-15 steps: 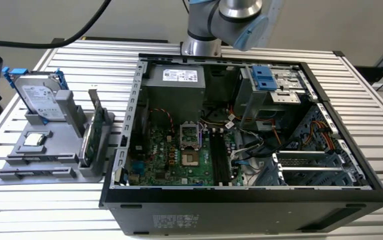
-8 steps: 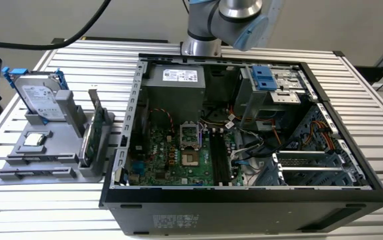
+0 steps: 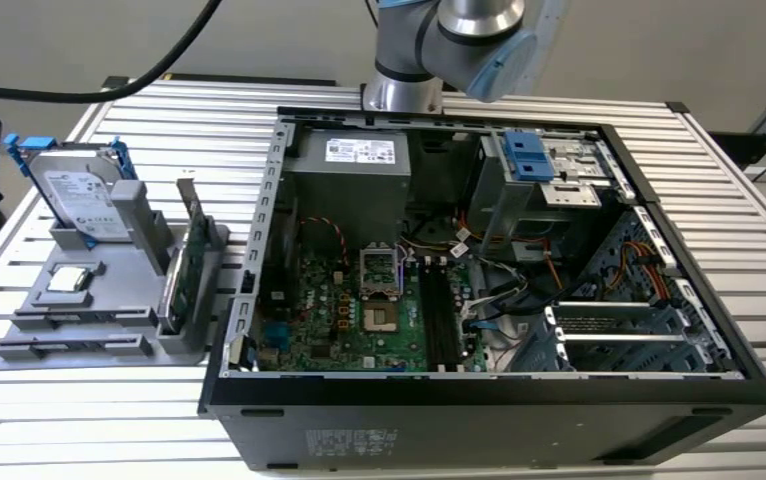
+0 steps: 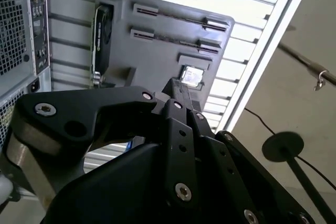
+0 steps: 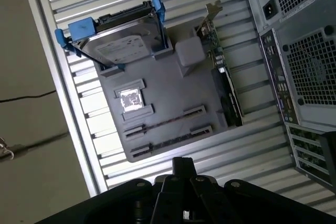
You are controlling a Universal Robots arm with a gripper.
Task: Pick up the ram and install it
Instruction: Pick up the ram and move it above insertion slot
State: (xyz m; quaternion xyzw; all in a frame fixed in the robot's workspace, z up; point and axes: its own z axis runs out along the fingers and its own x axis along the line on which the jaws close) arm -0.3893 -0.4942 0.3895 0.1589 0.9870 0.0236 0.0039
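Two ram sticks lie edge-on as dark slim bars in the holders of a grey tray (image 5: 163,85). In the first wrist view they are the ram (image 5: 167,121) and a second stick (image 5: 173,139); in the second wrist view they are the ram (image 4: 181,18) and its neighbour (image 4: 177,40). My gripper (image 5: 181,165) hangs well above the tray, apart from it, shut with nothing between its fingers. Its tip (image 4: 176,85) shows over the tray's CPU end. The open computer case (image 3: 490,380) holds long black memory slots (image 3: 439,320) on the motherboard.
The tray (image 3: 90,290) sits at the exterior view's left of the case on a slatted metal table (image 3: 63,420). It also carries a hard drive in blue brackets (image 5: 123,43), a CPU (image 5: 130,98) and a tall green card (image 5: 223,77). Cables (image 3: 517,290) lie inside the case.
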